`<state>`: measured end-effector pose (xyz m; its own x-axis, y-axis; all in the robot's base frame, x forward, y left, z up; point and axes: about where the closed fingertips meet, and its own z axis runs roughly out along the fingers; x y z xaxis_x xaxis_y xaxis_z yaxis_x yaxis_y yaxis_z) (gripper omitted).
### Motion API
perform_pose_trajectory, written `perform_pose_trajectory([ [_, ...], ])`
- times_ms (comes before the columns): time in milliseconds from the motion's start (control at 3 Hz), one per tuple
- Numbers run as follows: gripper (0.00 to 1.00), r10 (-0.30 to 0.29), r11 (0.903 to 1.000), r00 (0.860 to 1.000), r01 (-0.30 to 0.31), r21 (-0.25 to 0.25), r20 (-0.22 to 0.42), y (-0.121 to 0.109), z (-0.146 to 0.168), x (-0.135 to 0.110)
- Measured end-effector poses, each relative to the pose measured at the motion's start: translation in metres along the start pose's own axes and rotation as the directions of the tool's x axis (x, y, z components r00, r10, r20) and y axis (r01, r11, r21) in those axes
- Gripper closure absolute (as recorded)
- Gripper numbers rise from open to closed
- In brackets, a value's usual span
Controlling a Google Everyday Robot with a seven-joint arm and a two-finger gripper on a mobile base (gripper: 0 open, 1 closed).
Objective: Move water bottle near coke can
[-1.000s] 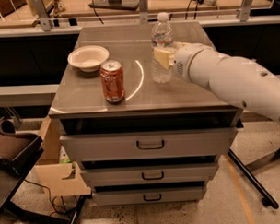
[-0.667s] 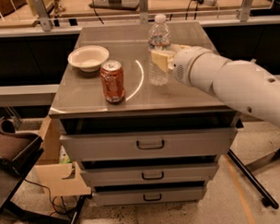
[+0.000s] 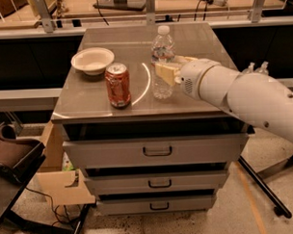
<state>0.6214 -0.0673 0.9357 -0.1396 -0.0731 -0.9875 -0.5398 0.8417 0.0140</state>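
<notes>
Pale pincer point(image 3: 164, 73) clasps upright water bottle point(image 3: 161, 47)

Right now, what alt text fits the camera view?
The pincer grips an upright water bottle on a metal drawer cabinet; a coke can stands apart beside it, with a white bowl behind the can.

White bowl point(image 3: 92, 60) (on drawer cabinet point(image 3: 205, 148))

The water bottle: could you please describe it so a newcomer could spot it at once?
On the grey drawer cabinet's top, right of the coke can and white bowl, is the water bottle. It is the tallest item, clear with a white cap, and the gripper clasps its lower half.
</notes>
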Motion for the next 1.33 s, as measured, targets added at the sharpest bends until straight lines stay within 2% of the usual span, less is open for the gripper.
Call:
perform_pose_trajectory([
  [667,1.0,0.047,0.9976,0.999,-0.046,-0.052,0.016,0.01,-0.002,0.023],
  [1000,1.0,0.051,0.9973,0.999,-0.05,-0.054,0.017,0.011,-0.003,0.023],
  [1333,0.83,0.051,0.9973,0.999,-0.05,-0.054,0.017,0.011,-0.003,0.022],
])
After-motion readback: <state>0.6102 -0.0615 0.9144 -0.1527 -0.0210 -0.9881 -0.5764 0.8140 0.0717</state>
